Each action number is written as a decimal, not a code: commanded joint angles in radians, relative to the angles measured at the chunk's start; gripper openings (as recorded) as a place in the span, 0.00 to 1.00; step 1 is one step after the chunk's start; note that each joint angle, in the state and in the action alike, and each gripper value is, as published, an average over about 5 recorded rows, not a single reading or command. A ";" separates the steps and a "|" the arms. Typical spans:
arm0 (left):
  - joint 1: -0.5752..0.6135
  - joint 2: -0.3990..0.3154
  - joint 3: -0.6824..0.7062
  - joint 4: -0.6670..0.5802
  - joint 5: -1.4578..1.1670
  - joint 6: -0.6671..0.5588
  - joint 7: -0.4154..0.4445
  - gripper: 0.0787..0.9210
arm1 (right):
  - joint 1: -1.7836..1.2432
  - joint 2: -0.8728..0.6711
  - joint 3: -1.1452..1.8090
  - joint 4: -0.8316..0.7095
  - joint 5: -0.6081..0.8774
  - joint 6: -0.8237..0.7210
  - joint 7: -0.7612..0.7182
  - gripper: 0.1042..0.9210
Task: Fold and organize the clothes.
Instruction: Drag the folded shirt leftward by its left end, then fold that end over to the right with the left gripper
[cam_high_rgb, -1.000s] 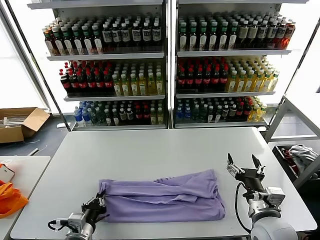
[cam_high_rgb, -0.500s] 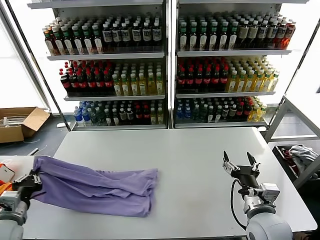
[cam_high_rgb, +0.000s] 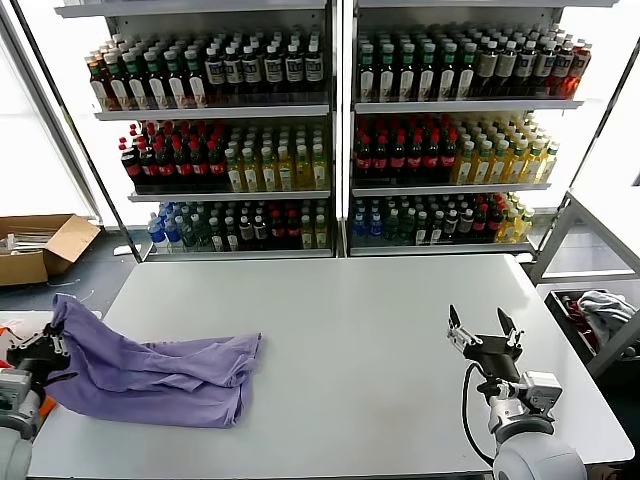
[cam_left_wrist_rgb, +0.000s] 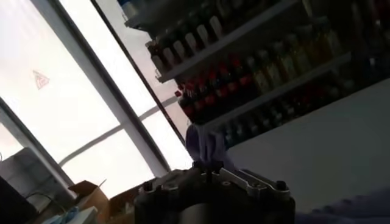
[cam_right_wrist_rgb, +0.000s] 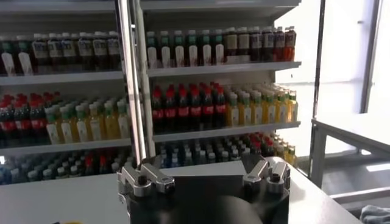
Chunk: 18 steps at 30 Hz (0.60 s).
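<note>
The lavender T-shirt now lies bunched at the left edge of the white table, its near-left end lifted off the surface and draped over the left gripper, which is clenched on that end of the cloth. A second ago the shirt lay spread across the front middle of the table; half a second ago it had already been dragged leftward, and it has since slid farther still, so its trailing end now stops well short of the table's centre. In the left wrist view a fold of the purple cloth rises just above the gripper body (the fingertips themselves are hidden there). The right gripper hovers over the table's front right with its fingers spread wide, holding nothing, almost where it was before.
</note>
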 joint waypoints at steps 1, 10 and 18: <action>-0.039 -0.201 0.406 -0.051 0.108 0.020 -0.031 0.02 | -0.022 0.017 -0.013 0.035 -0.042 -0.004 0.000 0.88; -0.068 -0.255 0.558 -0.023 0.151 0.044 -0.048 0.02 | -0.064 0.043 -0.016 0.051 -0.064 0.002 -0.002 0.88; -0.080 -0.279 0.592 -0.021 0.174 0.074 -0.061 0.02 | -0.108 0.057 -0.013 0.052 -0.073 0.023 -0.004 0.88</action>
